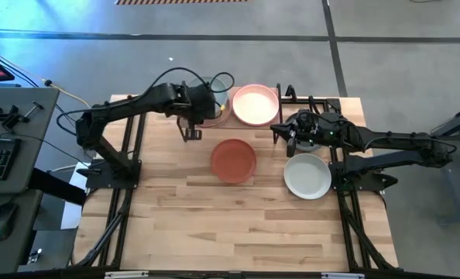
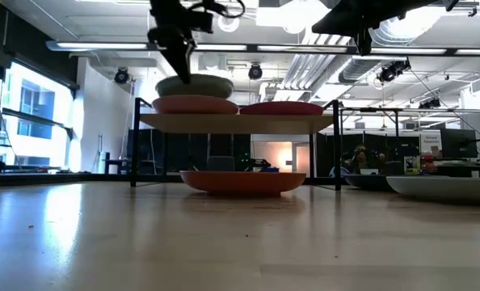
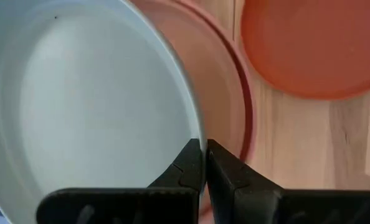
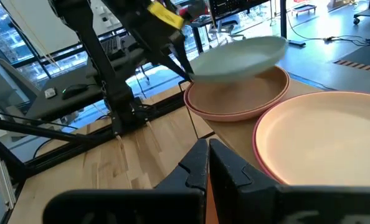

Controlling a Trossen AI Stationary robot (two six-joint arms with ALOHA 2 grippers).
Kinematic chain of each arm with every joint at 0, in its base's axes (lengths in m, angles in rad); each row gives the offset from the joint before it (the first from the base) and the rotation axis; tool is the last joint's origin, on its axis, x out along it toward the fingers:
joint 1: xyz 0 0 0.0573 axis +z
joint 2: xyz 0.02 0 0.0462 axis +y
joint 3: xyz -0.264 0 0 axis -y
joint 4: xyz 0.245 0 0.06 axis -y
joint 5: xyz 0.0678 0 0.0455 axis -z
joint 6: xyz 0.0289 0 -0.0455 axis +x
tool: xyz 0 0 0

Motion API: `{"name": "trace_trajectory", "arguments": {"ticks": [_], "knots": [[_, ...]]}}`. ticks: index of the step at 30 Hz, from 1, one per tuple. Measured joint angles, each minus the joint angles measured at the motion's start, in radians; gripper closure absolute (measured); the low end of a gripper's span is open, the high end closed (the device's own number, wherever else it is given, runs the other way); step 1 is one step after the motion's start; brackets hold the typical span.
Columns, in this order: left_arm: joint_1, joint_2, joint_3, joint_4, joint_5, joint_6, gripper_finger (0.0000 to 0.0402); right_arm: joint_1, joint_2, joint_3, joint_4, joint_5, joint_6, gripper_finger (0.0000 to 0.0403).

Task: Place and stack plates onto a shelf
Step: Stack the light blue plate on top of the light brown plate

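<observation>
The shelf (image 2: 305, 123) carries a light pink plate (image 4: 235, 102) on its left and a peach plate (image 1: 255, 105) on its right. My left gripper (image 3: 205, 149) is shut on a sage green plate (image 4: 238, 57), which it holds slightly tilted just over the pink plate. A terracotta plate (image 1: 233, 159) lies on the table in front of the shelf. A pale grey-white plate (image 1: 307, 176) lies to its right. My right gripper (image 4: 208, 149) is shut and touches nothing. It hovers by the shelf's near right side (image 1: 280, 133). My left gripper pinches the sage green plate's rim (image 3: 196, 134) at the plate's near-left edge, one finger over the inside and one on the outside. The fingers (image 2: 181, 69) come from above, slanting down. Whether the plate's far edge touches the pink plate below, I cannot tell.
The shelf's black legs (image 2: 135, 141) stand at the table's far middle. A dark plate (image 2: 365, 179) sits low at the right behind the white one. The near half of the wooden table (image 1: 230, 225) is bare wood. A desk with a keyboard stands to the left.
</observation>
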Motion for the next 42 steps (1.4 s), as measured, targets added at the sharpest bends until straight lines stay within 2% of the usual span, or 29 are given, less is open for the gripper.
{"name": "trace_trajectory", "arguments": {"ticks": [8, 25, 42], "knots": [[-0.001, 0.075, 0.000, 0.046, 0.019, -0.013, 0.0401, 0.000, 0.000, 0.000, -0.001, 0.000, 0.021, 0.0402], [-0.023, 0.074, -0.001, -0.010, 0.052, -0.052, 0.0400, 0.000, 0.000, 0.000, -0.008, 0.000, 0.017, 0.0402], [-0.022, 0.072, -0.001, -0.005, 0.079, -0.007, 0.0348, 0.000, 0.000, 0.000, -0.008, 0.000, 0.017, 0.0402]]}}
